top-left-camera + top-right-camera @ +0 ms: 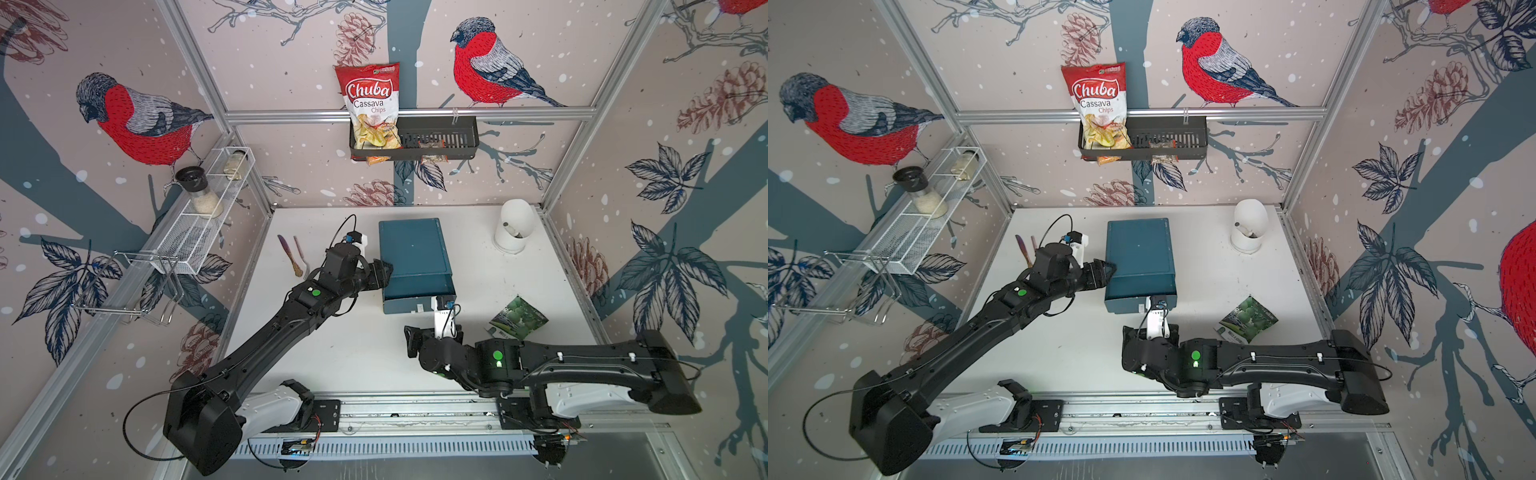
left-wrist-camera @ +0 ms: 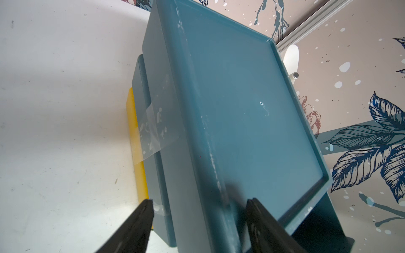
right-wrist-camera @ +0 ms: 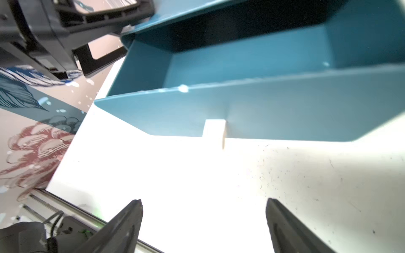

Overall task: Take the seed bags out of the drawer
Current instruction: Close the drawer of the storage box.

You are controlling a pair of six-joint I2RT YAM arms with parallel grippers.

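Right of the open drawer [image 1: 405, 304] lies one green seed bag [image 1: 519, 318] — untouched.

The drawer unit [image 1: 413, 253] is standing with its drawer [image 1: 405, 305] projecting slightly nearward. The left gripper [image 1: 385, 269] is apparently straddling its left edge. A green seed bag [image 1: 519, 318] is lying right of it, apart.

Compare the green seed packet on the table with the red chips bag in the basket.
Colour: the seed packet is dark green with round green produce; the chips bag is red and white.
Pose: the seed packet lies on the table; the chips bag stands upright in the black wall basket.
Size: the chips bag looks larger than the seed packet.
Shared: both are printed pouches.
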